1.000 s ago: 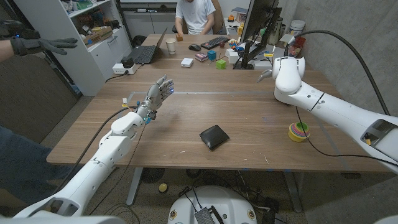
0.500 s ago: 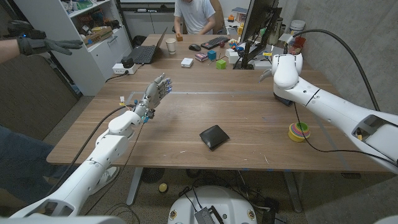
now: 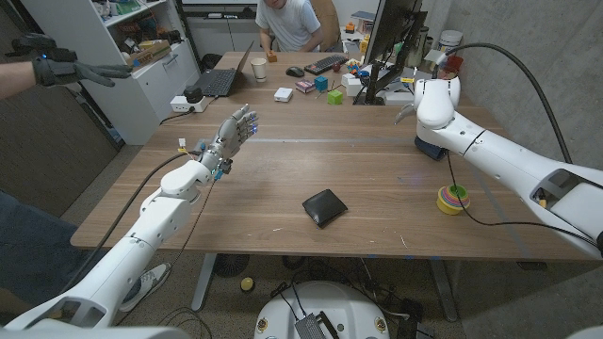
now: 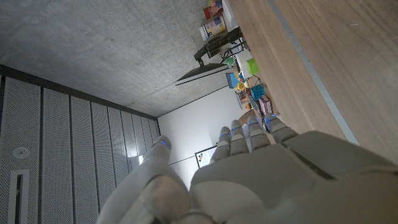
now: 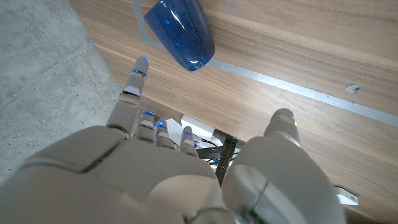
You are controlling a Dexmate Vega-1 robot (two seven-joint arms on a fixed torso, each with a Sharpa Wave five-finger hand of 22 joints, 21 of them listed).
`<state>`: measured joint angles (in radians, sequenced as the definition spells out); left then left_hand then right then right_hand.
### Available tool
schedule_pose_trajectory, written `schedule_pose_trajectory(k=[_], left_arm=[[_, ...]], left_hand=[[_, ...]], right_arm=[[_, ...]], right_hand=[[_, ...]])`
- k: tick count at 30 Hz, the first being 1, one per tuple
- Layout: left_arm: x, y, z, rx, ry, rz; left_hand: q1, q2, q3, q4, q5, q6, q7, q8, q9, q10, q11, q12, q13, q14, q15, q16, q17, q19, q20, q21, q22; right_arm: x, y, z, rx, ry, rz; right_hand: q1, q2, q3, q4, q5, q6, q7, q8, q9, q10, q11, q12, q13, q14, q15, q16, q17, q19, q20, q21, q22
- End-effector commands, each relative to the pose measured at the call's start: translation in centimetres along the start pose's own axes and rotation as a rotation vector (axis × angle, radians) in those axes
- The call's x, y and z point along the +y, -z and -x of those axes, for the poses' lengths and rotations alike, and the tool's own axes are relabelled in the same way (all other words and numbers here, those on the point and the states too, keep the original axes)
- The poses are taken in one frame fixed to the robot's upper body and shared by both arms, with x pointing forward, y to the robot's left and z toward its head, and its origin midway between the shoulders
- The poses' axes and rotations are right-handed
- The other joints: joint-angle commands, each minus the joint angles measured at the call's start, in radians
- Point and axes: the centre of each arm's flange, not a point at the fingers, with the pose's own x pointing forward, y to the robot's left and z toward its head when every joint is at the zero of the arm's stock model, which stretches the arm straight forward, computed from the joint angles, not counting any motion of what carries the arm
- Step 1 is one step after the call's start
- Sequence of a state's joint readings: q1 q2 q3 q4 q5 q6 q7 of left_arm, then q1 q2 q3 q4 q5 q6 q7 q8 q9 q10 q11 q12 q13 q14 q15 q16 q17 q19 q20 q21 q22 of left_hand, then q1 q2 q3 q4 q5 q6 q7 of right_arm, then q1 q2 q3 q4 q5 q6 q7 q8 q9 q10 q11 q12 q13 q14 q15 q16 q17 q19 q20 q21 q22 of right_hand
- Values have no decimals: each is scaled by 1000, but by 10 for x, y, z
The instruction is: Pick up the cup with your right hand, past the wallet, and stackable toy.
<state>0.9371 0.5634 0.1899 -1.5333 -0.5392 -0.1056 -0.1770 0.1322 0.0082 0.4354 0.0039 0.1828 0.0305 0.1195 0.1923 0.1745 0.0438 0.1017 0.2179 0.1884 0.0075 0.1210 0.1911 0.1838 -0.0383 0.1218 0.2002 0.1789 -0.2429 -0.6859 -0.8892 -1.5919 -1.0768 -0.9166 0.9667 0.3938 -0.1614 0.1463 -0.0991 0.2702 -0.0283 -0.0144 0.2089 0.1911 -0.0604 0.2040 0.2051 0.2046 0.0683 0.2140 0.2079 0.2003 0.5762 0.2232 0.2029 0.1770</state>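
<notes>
— Where was the cup?
— Upper right of the head frame, blue cup (image 5: 181,32) on the counter (image 3: 377,179); my right hand (image 5: 186,168) hovered near it, fingers apart, holding nothing.
— Left hand (image 3: 234,135)?
— Raised, spread.

blue cup (image 5: 180,31) cut off by frame edge, largely hidden behind right arm (image 3: 490,155) overhead

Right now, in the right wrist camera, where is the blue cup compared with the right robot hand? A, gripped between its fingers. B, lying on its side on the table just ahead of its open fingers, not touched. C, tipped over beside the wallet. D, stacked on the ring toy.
B: the blue cup lies on its side on the table beyond the right robot hand, whose spread fingertips are short of it.
</notes>
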Motion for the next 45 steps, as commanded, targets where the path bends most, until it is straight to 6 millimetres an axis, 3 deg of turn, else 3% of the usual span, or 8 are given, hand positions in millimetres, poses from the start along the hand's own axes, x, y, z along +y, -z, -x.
schedule_pose_trajectory(k=[1, 14, 21, 45], left_arm=[[5, -6, 0, 9, -27, -36], [9, -2, 7, 18, -58, -30], [13, -1, 10, 21, -76, -36], [13, -3, -2, 36, -83, -40]], left_hand=[[-3, 6, -1, -7, -3, 7, 23, -2, 4, -2, -1, -2, 5, -2, 3, 1, 3, -4, 11, 4, 6], [-5, 9, -1, -11, -2, 13, 27, -1, 4, 4, 17, -1, 5, -26, 24, -7, 3, -18, 13, -1, 6], [-6, 12, 0, -15, -3, 20, 35, 0, 5, -1, 40, -5, 5, -39, 36, -8, 3, -22, -18, -2, 6], [-8, 15, 0, -20, -3, 23, 35, -1, 5, 1, 48, -5, 5, -42, 58, -5, 2, -29, -3, -3, 5]], right_arm=[[2, 15, -11, 30, -38, 33], [12, 17, -29, 46, -73, 54], [14, 19, -37, 55, -91, 55], [24, 29, -57, 99, -149, 37]], right_hand=[[-5, -1, -5, -2, 6, -5, 0, 0, 1, 1, 3, 4, 0, 5, 2, 5, 0, 7, -2, -2, 1], [4, -2, -36, -11, 21, -20, -13, -9, 1, -76, -13, -22, -5, -46, 2, -15, -2, -1, -2, -12, 0], [7, -1, -42, -13, 24, -19, -20, -9, 1, -68, -22, -15, -6, -52, 2, -15, -2, -3, -2, -12, 0], [24, 1, -59, -22, 35, -32, -18, -15, 1, -31, -17, 1, -6, -20, -2, 1, 0, 10, -4, -8, 1]])
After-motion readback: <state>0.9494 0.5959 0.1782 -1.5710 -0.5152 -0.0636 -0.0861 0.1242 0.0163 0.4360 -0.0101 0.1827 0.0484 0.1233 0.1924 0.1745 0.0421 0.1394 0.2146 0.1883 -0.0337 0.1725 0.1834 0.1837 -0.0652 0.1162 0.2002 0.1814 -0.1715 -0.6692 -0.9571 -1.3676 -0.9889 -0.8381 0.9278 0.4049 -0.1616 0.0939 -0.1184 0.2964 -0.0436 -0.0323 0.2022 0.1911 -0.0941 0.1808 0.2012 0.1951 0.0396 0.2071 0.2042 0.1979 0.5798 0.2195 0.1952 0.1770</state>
